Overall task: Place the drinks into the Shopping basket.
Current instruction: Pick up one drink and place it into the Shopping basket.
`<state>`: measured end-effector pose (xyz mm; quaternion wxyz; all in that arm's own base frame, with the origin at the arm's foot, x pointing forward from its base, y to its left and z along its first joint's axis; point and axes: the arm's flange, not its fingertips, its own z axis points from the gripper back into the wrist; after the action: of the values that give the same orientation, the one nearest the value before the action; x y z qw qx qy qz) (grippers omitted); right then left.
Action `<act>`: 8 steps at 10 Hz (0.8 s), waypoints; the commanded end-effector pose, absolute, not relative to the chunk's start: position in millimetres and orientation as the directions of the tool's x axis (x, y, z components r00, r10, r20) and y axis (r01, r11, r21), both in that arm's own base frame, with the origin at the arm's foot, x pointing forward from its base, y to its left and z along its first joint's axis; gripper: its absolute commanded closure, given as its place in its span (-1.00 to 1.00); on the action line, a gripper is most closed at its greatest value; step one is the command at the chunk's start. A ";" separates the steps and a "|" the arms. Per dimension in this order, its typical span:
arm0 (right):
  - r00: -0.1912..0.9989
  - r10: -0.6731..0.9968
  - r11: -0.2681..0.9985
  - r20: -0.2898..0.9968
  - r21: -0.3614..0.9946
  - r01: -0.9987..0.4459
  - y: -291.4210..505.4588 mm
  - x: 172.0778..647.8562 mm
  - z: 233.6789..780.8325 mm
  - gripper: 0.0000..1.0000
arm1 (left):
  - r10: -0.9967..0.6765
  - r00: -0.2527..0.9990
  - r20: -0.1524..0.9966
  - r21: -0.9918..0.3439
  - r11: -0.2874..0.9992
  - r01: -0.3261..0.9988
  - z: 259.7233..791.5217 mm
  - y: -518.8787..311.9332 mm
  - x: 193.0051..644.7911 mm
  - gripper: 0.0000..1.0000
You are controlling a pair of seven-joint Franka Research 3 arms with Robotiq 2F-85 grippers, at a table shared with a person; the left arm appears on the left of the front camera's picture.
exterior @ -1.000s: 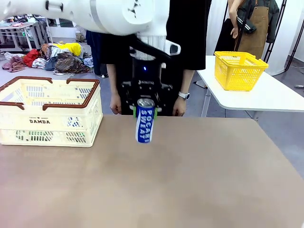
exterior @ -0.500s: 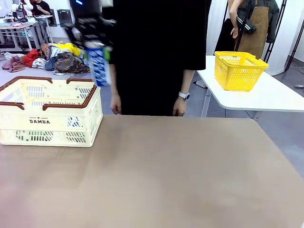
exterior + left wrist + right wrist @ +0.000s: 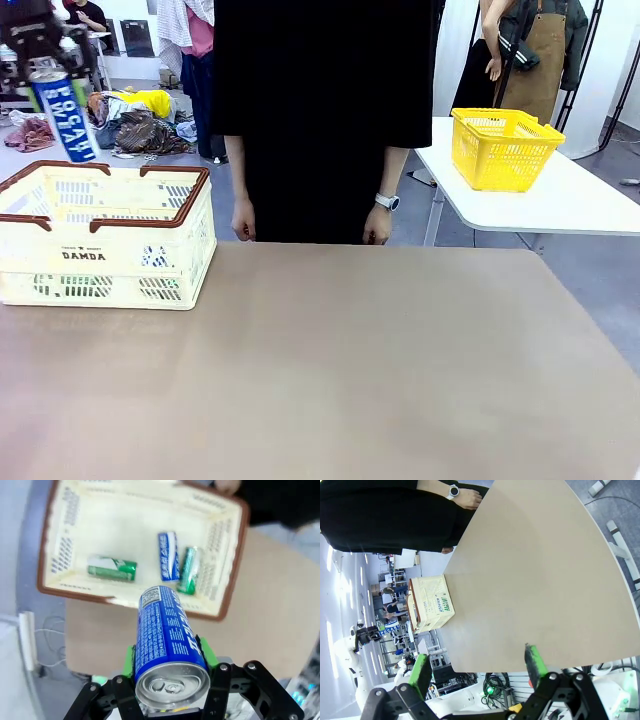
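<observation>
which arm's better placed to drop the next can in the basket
Left. The left gripper is shut on a blue can above the Shopping basket, where three cans already lie. The right gripper is open, holding nothing, far off over the table's other end.

Left gripper [image 3: 167, 667]: black linkage body, round silver screw heads at the joints, bright green pads. Right gripper [image 3: 477, 667]: same black links and green pads, white wrist housing beneath. Person [image 3: 320, 110]: black short-sleeved top, wristwatch [image 3: 387, 201] with white band.
</observation>
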<state>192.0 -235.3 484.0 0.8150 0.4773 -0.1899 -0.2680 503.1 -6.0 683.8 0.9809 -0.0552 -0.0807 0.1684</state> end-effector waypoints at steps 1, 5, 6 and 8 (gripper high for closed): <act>0.788 -0.611 0.406 0.077 0.885 0.228 -236.4 192.8 484.5 -1.00 | 0.473 0.855 0.215 -0.246 0.873 -0.421 655.6 9.1 503.0 1.00; 0.788 -0.611 0.406 0.077 0.885 0.228 -236.4 192.8 484.5 -1.00 | 0.440 0.893 0.095 -0.182 0.890 -0.419 593.3 11.3 538.5 1.00; 0.788 -0.611 0.406 0.077 0.885 0.228 -236.4 192.8 484.5 -1.00 | 0.429 0.898 0.095 -0.213 0.890 -0.402 569.4 8.6 541.5 1.00; 0.788 -0.611 0.406 0.077 0.885 0.228 -236.4 192.8 484.5 -1.00 | 0.428 0.900 0.086 -0.257 0.882 -0.395 531.7 6.0 545.8 1.00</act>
<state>192.0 -235.2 484.1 0.8151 0.4772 -0.1900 -0.2679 553.2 1.1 537.1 0.9697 -0.0887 -0.0551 0.2207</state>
